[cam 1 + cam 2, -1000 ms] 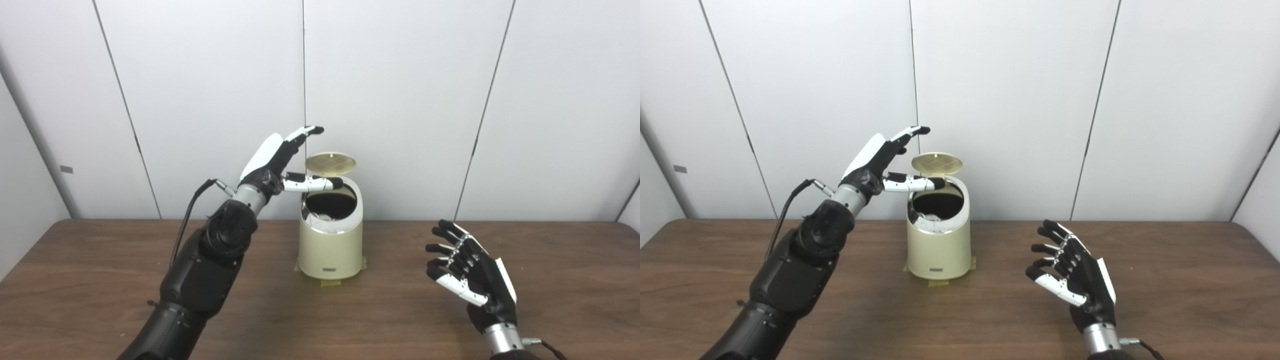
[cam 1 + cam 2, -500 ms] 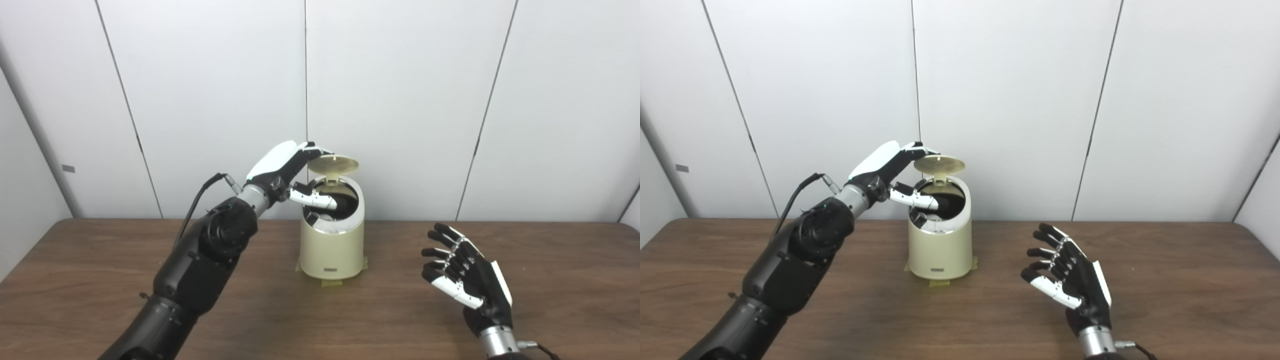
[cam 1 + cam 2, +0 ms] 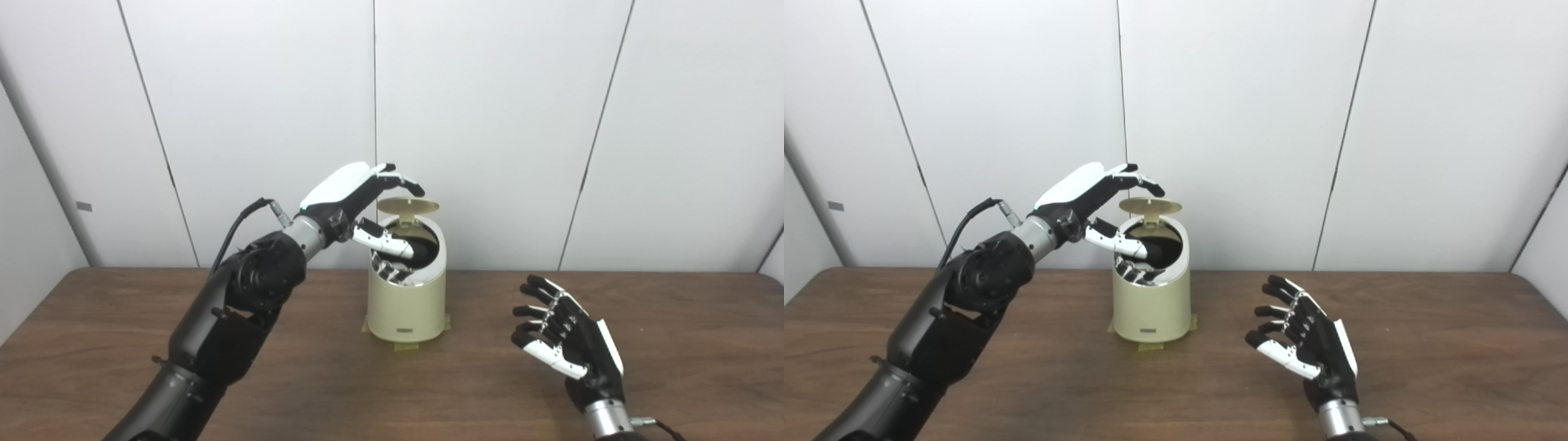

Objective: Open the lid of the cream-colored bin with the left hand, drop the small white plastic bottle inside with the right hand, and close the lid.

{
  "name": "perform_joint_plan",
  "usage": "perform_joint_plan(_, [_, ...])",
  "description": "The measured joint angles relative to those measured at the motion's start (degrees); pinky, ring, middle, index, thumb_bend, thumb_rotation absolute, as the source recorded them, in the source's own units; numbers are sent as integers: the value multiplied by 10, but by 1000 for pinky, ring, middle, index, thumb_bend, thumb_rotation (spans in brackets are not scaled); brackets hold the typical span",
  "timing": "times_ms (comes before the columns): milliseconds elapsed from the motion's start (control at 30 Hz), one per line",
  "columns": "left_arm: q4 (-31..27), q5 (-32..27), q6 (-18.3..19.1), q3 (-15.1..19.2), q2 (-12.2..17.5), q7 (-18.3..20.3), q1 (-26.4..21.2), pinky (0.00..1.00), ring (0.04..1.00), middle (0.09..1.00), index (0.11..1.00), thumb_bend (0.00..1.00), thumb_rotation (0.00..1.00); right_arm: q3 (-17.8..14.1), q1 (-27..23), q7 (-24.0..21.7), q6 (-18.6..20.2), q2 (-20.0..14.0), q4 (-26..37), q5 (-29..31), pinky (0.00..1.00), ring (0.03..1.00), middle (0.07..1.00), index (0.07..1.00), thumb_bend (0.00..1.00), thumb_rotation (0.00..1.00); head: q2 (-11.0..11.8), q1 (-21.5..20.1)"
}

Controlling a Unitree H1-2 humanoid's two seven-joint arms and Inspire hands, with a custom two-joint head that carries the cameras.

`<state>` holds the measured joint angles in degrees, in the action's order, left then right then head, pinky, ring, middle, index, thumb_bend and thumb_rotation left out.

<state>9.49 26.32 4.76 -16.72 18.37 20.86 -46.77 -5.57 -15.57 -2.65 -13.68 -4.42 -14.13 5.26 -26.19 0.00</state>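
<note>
The cream-colored bin (image 3: 404, 306) stands at the table's middle rear. Its round lid (image 3: 408, 205) is raised open above the dark opening, hinged at the back. My left hand (image 3: 361, 196) is open above the bin, fingers spread over the lid's top and thumb reaching in front of the opening. My right hand (image 3: 566, 340) hovers open above the table to the right of the bin, holding nothing. The white bottle does not show on the table; something pale glints inside the bin's mouth, too unclear to name.
The brown wooden table (image 3: 122, 343) runs across the whole picture. White wall panels (image 3: 490, 122) stand close behind the bin. Tape strips (image 3: 404, 346) sit at the bin's base.
My left hand has swung from beside the raised lid to over it, and the lid has tipped down a little from nearly upright. My right hand has drifted slightly left.
</note>
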Motion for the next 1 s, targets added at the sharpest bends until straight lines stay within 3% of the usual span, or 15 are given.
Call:
perform_joint_plan(200, [-2, 10, -4, -6, 9, 3, 27, 1000, 1000, 830, 789, 962, 379, 2, 1, 0, 3, 2, 2, 2, 507, 636, 778, 770, 842, 323, -5, -1])
perform_joint_plan(367, [-3, 52, -24, -25, 26, 2, 27, 1000, 987, 808, 788, 976, 449, 5, 1, 0, 6, 4, 7, 3, 505, 625, 778, 769, 838, 320, -8, -2])
perform_joint_plan(633, [-4, 104, -38, -41, 36, 2, 27, 1000, 979, 803, 786, 995, 456, 5, 2, 0, 21, 4, 19, 5, 506, 623, 783, 772, 816, 294, -13, -3])
perform_joint_plan(1000, [-5, 115, -42, -43, 36, 4, 38, 1000, 977, 792, 787, 988, 394, 6, 4, 0, 24, 5, 25, 6, 490, 614, 783, 770, 823, 297, -18, -7])
